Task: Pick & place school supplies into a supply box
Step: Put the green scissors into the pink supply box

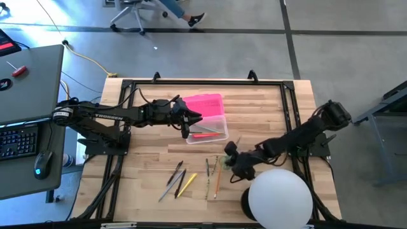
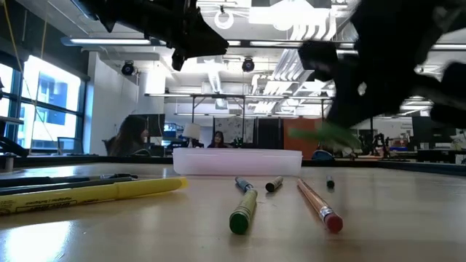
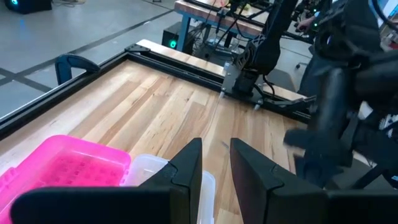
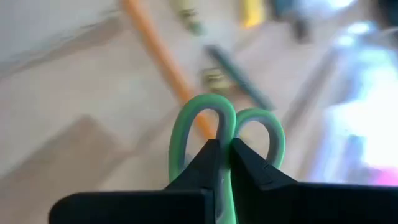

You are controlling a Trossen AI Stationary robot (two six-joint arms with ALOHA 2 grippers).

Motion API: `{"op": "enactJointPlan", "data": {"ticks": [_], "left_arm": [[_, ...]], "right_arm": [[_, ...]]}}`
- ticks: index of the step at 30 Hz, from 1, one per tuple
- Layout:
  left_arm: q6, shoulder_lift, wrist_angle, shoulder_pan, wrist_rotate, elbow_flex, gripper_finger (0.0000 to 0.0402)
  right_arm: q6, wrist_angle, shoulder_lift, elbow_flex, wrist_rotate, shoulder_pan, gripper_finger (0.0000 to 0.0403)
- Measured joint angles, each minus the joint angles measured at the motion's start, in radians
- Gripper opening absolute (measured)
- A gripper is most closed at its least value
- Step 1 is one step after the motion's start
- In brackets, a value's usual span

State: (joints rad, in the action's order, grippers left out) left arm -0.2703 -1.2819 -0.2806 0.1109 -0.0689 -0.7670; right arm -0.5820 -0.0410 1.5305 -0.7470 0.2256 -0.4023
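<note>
Now we see the right claw pinched tight on the green scissors, gripping them just below the two handle loops. Seen from above, that claw sits at about five o'clock from the box, beside the white dome. The left claw hangs at the box's nine o'clock edge, fingers slightly apart and holding nothing. A red pen lies inside the box, whose pink lid lies open at twelve o'clock. More pens lie loose on the counter at six o'clock.
</note>
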Motion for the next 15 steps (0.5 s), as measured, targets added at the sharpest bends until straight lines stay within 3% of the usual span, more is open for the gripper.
{"op": "enactJointPlan", "data": {"ticks": [5, 9, 12, 15], "left_arm": [[0.000, 0.000, -0.013, 0.000, 0.000, 0.000, 0.0113], [0.000, 0.000, -0.025, 0.000, 0.007, 0.000, 0.0113], [0.001, 0.000, -0.036, 0.000, 0.007, 0.000, 0.0113], [0.003, 0.000, -0.049, 0.000, 0.001, 0.000, 0.0113]], "right_arm": [[-0.102, 0.102, -0.047, -0.019, 0.139, 0.058, 0.0004], [-0.089, 0.266, -0.007, -0.020, 0.045, 0.171, 0.0005], [-0.095, 0.357, 0.056, -0.038, 0.061, 0.237, 0.0003], [-0.064, 0.342, 0.142, -0.114, 0.064, 0.285, 0.0003]]}}
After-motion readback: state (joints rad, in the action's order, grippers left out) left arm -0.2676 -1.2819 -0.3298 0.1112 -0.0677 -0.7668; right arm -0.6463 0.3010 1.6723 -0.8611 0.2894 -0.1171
